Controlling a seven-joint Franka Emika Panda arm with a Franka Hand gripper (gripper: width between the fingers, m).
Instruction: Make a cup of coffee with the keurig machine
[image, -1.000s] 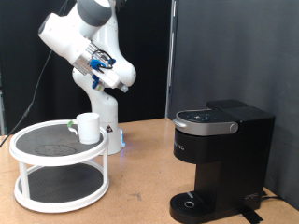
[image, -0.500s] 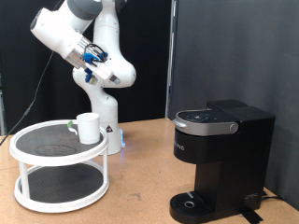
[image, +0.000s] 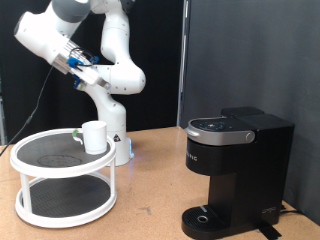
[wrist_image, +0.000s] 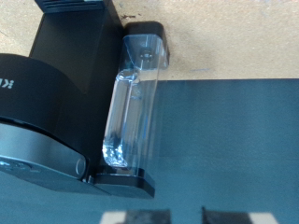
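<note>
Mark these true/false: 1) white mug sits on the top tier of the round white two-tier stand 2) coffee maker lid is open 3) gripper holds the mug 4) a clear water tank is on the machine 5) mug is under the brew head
1) True. The small white cylindrical mug stands on the top tier of the round white two-tier stand.
2) False. The lid of the boxy black coffee maker is shut.
3) False. Nothing is between the gripper's fingers, and the mug stands untouched on the stand.
4) True. A clear plastic water tank sits against the machine's side.
5) False. The drip base is bare; the mug is on the stand.
</note>
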